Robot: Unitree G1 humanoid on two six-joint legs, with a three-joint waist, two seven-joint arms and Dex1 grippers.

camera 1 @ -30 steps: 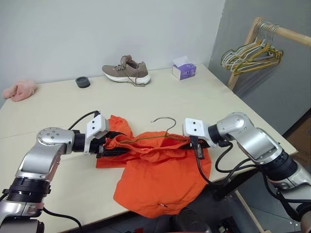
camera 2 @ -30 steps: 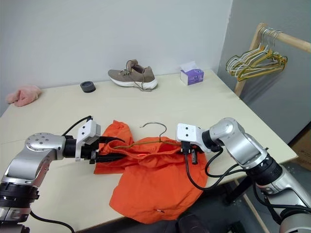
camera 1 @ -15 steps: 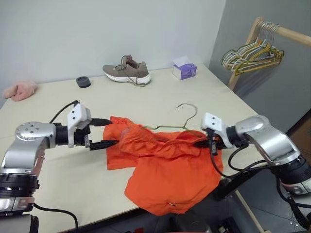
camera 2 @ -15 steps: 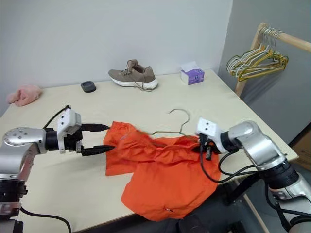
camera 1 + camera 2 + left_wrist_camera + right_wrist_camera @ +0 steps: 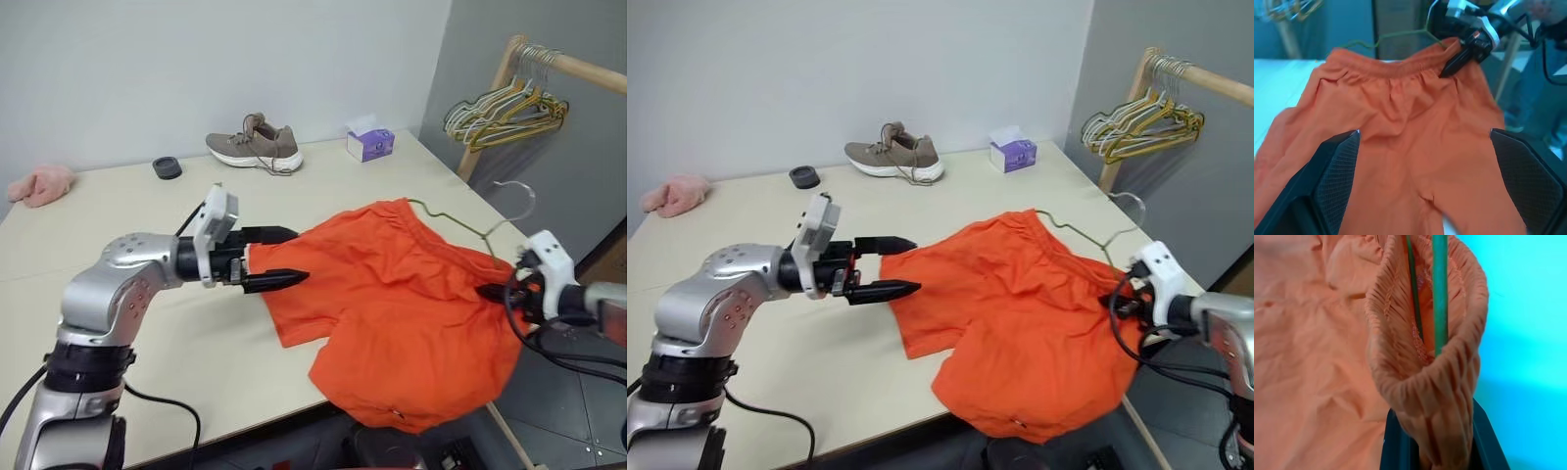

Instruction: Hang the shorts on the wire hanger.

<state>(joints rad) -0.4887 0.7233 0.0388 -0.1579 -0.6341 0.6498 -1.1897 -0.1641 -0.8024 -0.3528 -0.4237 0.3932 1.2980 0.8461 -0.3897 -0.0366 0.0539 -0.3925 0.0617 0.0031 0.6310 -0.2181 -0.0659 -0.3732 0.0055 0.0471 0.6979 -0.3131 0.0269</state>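
The bright orange shorts [image 5: 392, 294] lie spread over the table's front right corner, and their lower part hangs off the edge. The thin wire hanger [image 5: 453, 221] runs along the gathered waistband, its hook [image 5: 519, 194] sticking up past the table's right edge. My right gripper [image 5: 492, 291] is shut on the waistband's right end, and the hanger wire [image 5: 1439, 293] runs down into the pinched fold of waistband [image 5: 1425, 382]. My left gripper [image 5: 299, 255] is open and empty, level, pointing at the shorts' left edge. Its fingers [image 5: 1337, 171] frame the shorts [image 5: 1415, 127].
At the back of the table [image 5: 118, 225] sit a tan shoe [image 5: 255, 145], a purple tissue box [image 5: 370, 144], a black round object [image 5: 167, 167] and a pink cloth [image 5: 39, 184]. A wooden rack [image 5: 578, 69] with bunched hangers [image 5: 505, 103] stands beyond the right edge.
My left gripper let go of the shorts, opened and moved right after them. My right gripper pulled shorts and hanger toward the right edge, stretching the shorts flat.
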